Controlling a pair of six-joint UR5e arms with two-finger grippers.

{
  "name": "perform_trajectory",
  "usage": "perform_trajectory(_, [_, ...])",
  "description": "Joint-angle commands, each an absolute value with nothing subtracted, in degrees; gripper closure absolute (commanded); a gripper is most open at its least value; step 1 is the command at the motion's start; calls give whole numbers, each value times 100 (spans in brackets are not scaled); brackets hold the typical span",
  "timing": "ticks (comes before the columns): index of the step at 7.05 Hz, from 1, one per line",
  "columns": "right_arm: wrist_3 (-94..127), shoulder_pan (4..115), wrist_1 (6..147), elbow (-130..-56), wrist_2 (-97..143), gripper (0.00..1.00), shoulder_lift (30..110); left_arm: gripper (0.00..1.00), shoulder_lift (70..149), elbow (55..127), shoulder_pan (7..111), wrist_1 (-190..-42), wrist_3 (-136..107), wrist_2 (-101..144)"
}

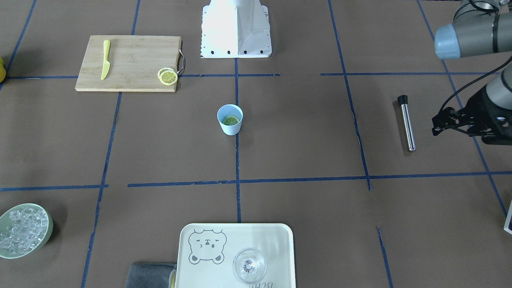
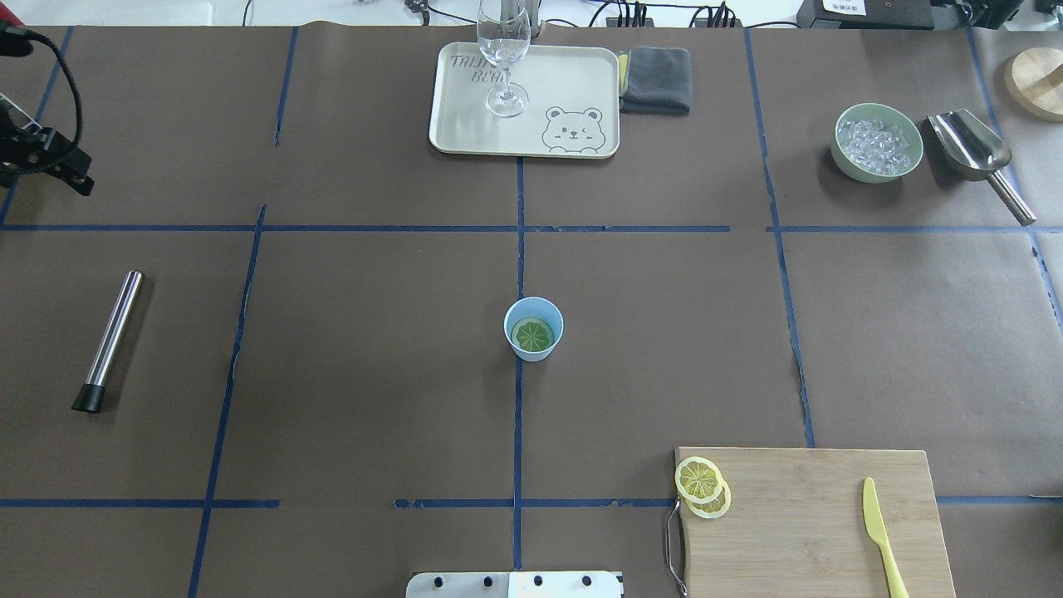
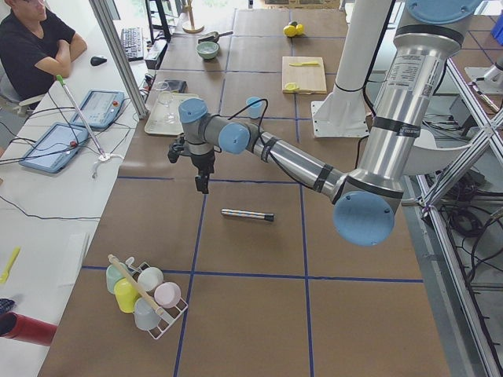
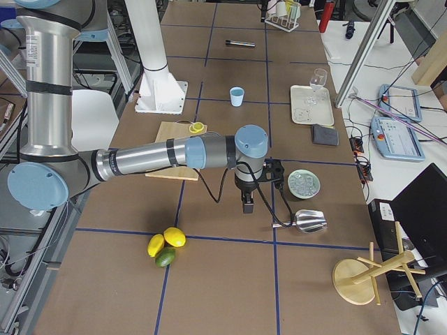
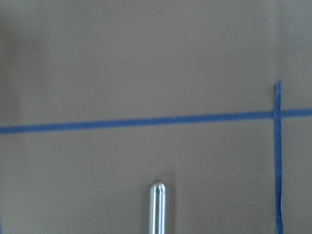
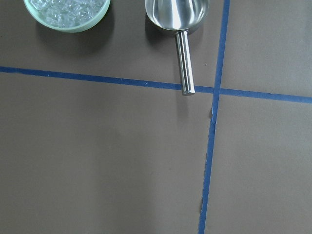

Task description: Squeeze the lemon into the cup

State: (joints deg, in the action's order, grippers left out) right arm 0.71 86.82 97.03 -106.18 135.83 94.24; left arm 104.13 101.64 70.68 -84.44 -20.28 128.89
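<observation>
The pale-blue cup (image 1: 230, 125) stands at the table's middle; it also shows in the overhead view (image 2: 533, 349). A lemon slice (image 1: 231, 120) lies flat inside it, greenish against the blue inside (image 2: 532, 334). Two more yellow lemon slices (image 1: 168, 77) overlap on the corner of the wooden cutting board (image 2: 797, 515). My left gripper (image 1: 435, 129) hangs far off at the table's end, empty, its jaws wide apart. My right gripper (image 4: 248, 204) shows only in the right side view, pointing down near the ice bowl; I cannot tell its state.
A steel rod with a black tip (image 1: 407, 122) lies near my left gripper. A yellow knife (image 1: 105, 59) lies on the board. A tray (image 1: 276, 240) holds a clear glass (image 1: 249, 265). The green ice bowl (image 2: 878, 141) and a steel scoop (image 2: 972, 149) sit at the far right.
</observation>
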Motion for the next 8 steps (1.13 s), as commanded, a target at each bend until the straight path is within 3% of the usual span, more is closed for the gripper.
perform_trajectory(1, [62, 8684, 9703, -10041, 13588, 0, 9178, 0, 10249, 10116, 7898, -8438, -716, 12885])
perform_trajectory(5, [35, 8876, 9703, -9958, 13754, 0, 9184, 0, 9495, 9880, 9102, -8446, 849, 12955])
perform_trajectory(8, [44, 8903, 9694, -9940, 13808, 0, 9150, 0, 8993, 9703, 9352, -8533, 1441, 13375])
